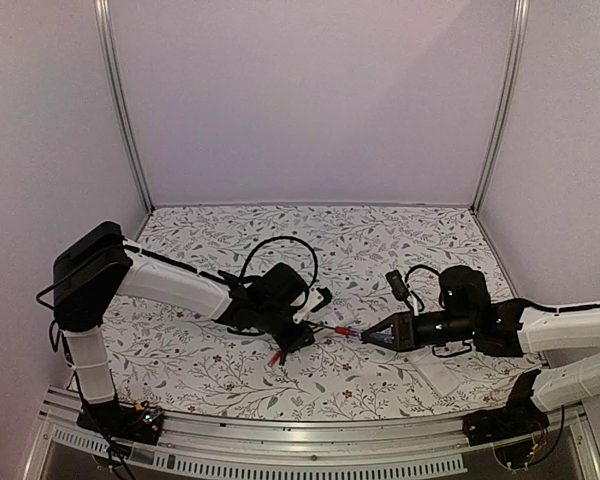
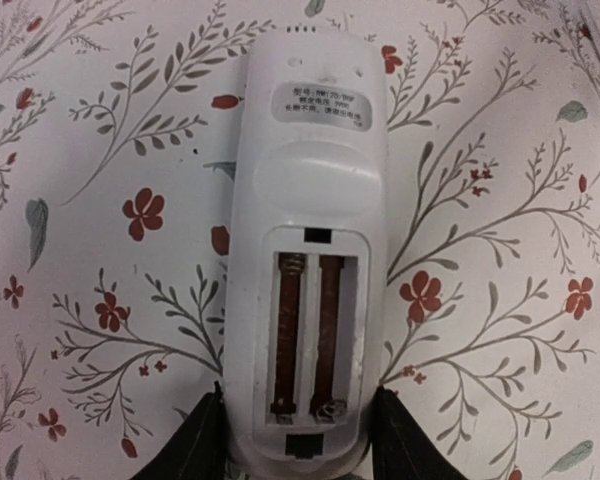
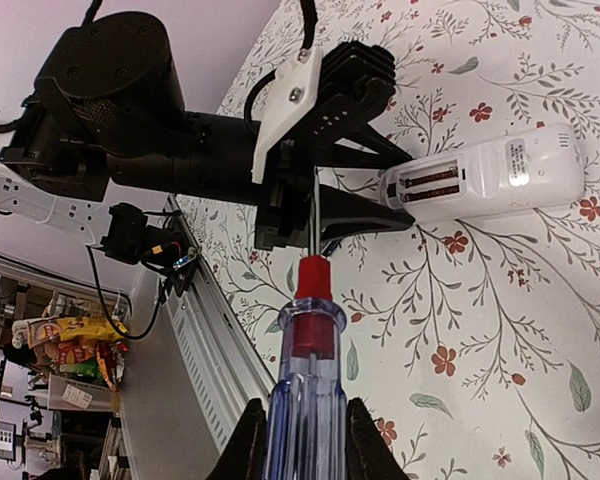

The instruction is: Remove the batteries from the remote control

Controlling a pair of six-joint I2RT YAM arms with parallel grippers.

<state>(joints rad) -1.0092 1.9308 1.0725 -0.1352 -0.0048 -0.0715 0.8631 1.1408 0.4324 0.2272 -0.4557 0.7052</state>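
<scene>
Left gripper (image 2: 300,445) grasps the remote control (image 2: 310,190), which lies recess-up on the floral table (image 2: 500,250). Two batteries (image 2: 288,335) sit side by side in the recess. Right gripper (image 3: 302,440) is clenched on the screwdriver (image 3: 305,380), its tip near the remote; contact unclear.

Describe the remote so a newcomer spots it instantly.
On the floral-patterned table, look to the left gripper, clamped on one end of a slim white oblong: the remote control. Unlike the flat white plate near the right arm, it has an open recess holding two reddish cylinders.
</scene>
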